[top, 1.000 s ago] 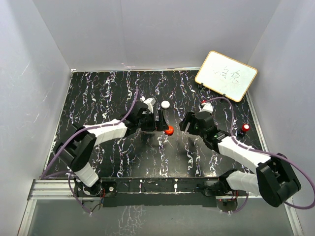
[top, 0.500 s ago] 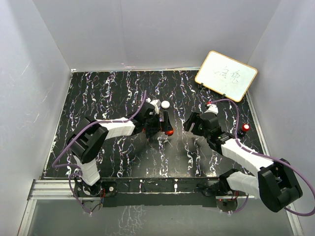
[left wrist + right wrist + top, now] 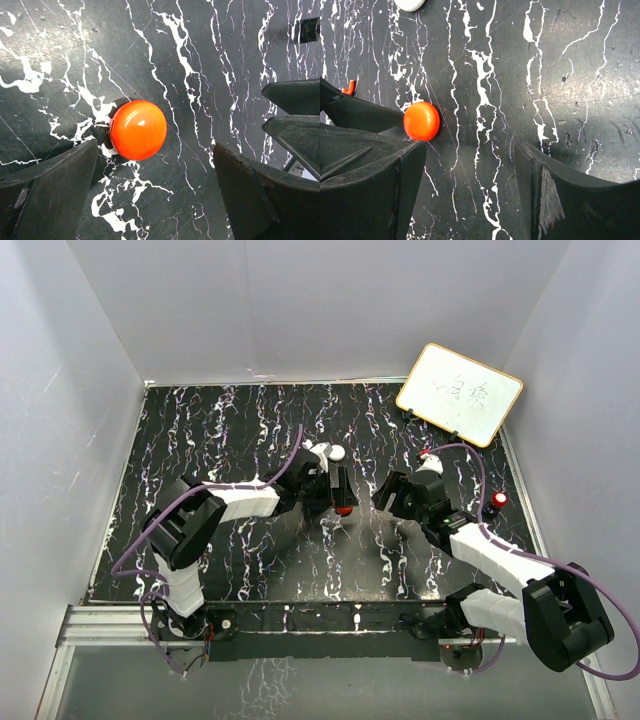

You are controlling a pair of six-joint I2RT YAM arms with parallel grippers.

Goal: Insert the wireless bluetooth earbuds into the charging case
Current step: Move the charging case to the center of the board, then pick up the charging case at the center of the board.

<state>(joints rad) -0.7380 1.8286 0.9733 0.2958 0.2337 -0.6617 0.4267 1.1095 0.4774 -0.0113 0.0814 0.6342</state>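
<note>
A glossy orange round disc (image 3: 137, 129) lies flat on the black marbled table (image 3: 220, 440). It also shows in the top view (image 3: 344, 508) and the right wrist view (image 3: 421, 121). My left gripper (image 3: 155, 167) is open and empty, and the disc lies just beyond its fingertips, nearer the left one. My right gripper (image 3: 470, 150) is open and empty, facing the disc from the other side, with the disc at its left fingertip. A tiny red piece (image 3: 349, 89) peeks out beside the left arm; I cannot tell if it is an earbud. No charging case is identifiable.
A white round disc (image 3: 337, 452) lies just beyond the left gripper and shows at the top edge of the right wrist view (image 3: 410, 4). A small red-and-black object (image 3: 498, 501) sits near the right edge. A whiteboard (image 3: 458, 393) leans at the back right corner.
My left arm has reached further right, bringing its open gripper up to the orange disc. My right gripper has shifted slightly to the right. The discs have not moved.
</note>
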